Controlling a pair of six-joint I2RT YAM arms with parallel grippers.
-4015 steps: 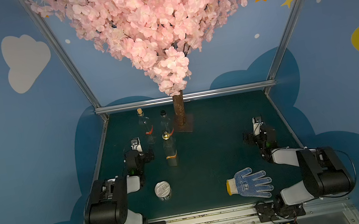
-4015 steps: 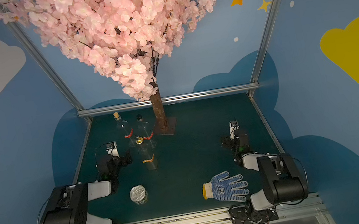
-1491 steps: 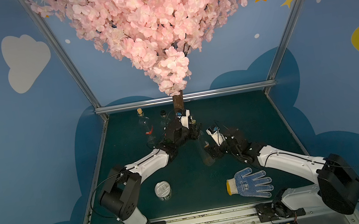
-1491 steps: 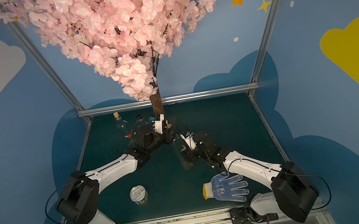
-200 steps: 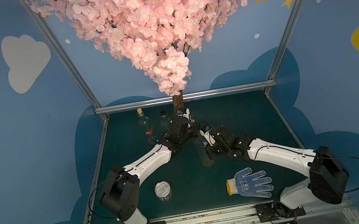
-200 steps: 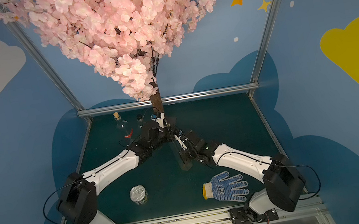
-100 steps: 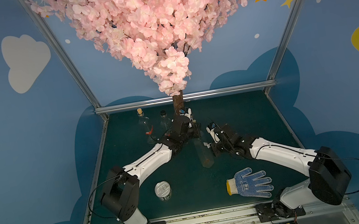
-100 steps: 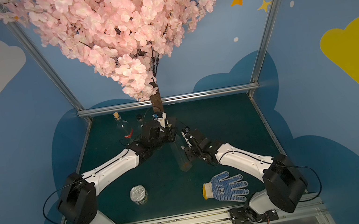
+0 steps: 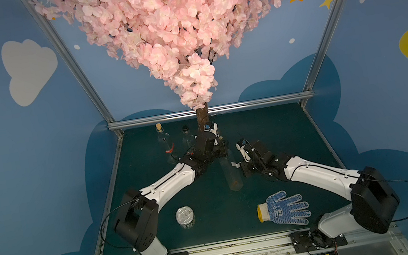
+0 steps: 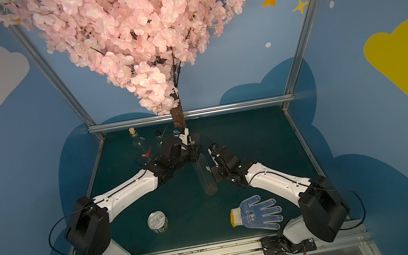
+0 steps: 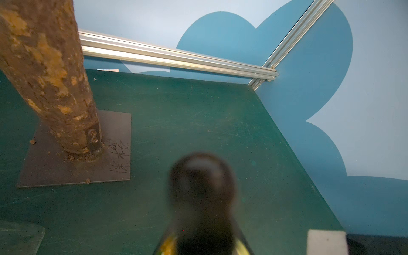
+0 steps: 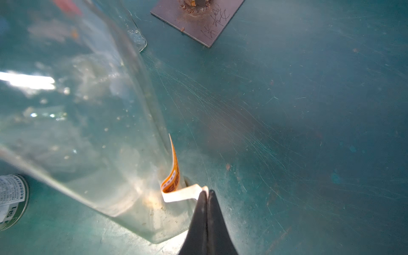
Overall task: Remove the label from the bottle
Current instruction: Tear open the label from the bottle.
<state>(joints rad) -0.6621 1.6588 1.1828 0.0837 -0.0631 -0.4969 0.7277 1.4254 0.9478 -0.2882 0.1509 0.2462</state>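
A clear glass bottle [image 9: 231,174] is in the middle of the green table [image 9: 267,128], just right of the table's centre in both top views, and both arms reach in to meet at it. The left gripper [image 9: 221,151] is clamped on the bottle's neck. In the left wrist view the dark cap [image 11: 202,183] fills the lower middle of the frame, blurred and very close to the lens. The bottle leans. Its base is down by the table, but I cannot tell whether it rests there.

The right gripper [image 12: 207,194] comes in from the right side, level with the lower part of the bottle. Its two dark jaws are pressed tight together on the white end of the label [image 12: 173,176]. The label is partly peeled. In the lower middle of the right wrist view, the orange printed part curls off the glass near the base and a white strip runs from it to the jaws.

A can [image 9: 185,217] stands at the lower left of the table and a blue-dotted glove [image 9: 283,208] lies at the lower right. Both are well apart from the bottle. Two other bottles [image 9: 165,143] stand at the back, left of the tree trunk [image 9: 202,117], which is bolted to a metal plate [image 11: 66,165].
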